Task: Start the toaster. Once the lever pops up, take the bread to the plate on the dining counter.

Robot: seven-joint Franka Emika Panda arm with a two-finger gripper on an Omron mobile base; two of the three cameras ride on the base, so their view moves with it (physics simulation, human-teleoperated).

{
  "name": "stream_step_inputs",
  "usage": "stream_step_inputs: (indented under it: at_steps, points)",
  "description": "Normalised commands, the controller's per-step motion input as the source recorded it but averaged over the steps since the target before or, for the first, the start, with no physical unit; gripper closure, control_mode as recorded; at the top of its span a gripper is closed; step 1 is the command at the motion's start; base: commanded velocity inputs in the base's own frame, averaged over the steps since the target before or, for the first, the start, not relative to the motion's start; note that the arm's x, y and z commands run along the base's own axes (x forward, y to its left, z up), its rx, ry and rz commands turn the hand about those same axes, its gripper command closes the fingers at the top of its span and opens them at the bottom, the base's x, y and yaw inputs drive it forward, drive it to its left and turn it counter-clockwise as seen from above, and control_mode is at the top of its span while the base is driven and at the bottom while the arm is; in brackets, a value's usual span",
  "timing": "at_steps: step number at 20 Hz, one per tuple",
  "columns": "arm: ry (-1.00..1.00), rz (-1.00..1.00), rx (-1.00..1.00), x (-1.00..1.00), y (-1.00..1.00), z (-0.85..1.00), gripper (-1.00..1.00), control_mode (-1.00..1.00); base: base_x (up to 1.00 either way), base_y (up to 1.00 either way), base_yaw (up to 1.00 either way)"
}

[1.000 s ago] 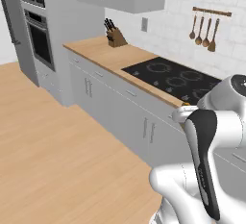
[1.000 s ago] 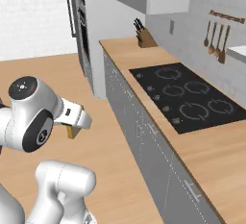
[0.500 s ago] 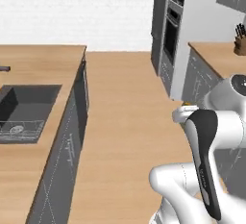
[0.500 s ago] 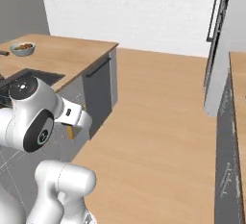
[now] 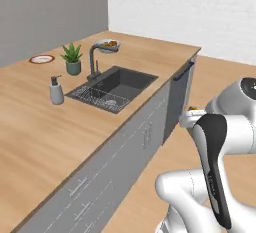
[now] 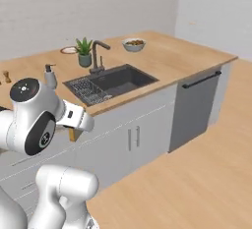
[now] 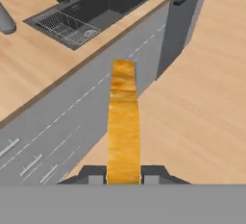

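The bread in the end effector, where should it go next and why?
Probably carry it over the dining counter toward the plate. The end effector is shut on the bread, held off the counter's near edge, while the plate sits at the far side, beyond the potted plant.

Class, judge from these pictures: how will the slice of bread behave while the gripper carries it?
The bread probably stays stiff: it juts straight out from the gripper without sagging. Likely light, since an edge pinch holds it. Possibly crumbly if squeezed harder.

Bread (image 7: 123, 122) edge-on, golden-brown, off counter; plate (image 5: 42, 59) flat at dining counter (image 5: 45, 127) far edge
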Motion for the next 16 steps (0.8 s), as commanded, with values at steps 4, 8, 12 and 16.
stream_step_inputs:
  at_steps: [4, 8, 12, 16]
  points:
    - [0.0, 0.0, 0.0, 0.0, 0.0, 0.0, 1.0, 1.0, -0.14, 0.29, 0.8]
    - [0.0, 0.0, 0.0, 0.0, 0.0, 0.0, 1.0, 1.0, -0.06, 0.58, 0.75]
    - [0.0, 0.0, 0.0, 0.0, 0.0, 0.0, 1.0, 1.0, -0.03, 0.9, 0.68]
    - [0.0, 0.0, 0.0, 0.0, 0.0, 0.0, 1.0, 1.0, -0.04, 1.0, 0.37]
